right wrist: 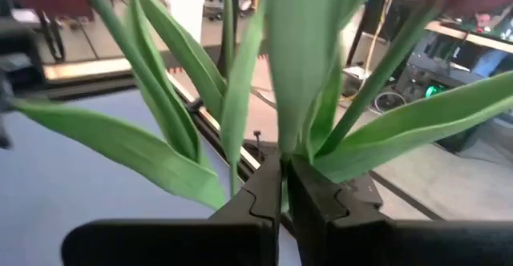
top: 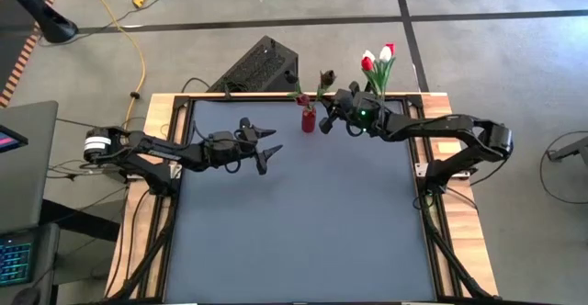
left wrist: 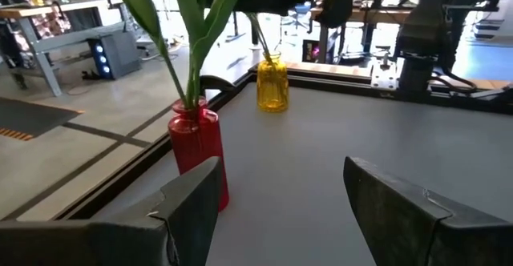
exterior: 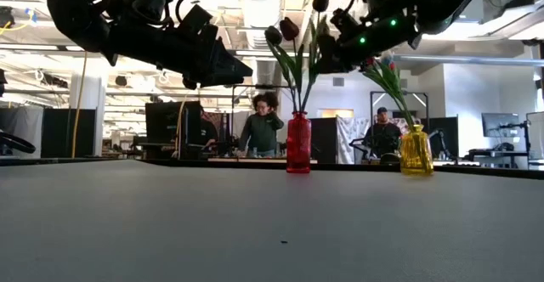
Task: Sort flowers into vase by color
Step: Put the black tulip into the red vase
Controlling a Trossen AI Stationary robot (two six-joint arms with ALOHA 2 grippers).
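Observation:
A red vase stands near the table's far edge with dark maroon tulips stuck in it by their stems. A yellow vase to its right holds red and white tulips. My right gripper is above and just right of the red vase, shut on a dark tulip's stem. My left gripper hovers open left of the red vase, holding nothing. My right gripper pinches the green stem of a dark maroon tulip between its two fingers, below where the leaves spread. It comes from the table's right, and its fingers lie across the stem. The tulip stands nearly upright, head above the fingers, its stem running down to the red vase's mouth.
A black box-like device sits beyond the table's far edge. The grey table mat stretches toward the near edge. People sit at desks in the room behind.

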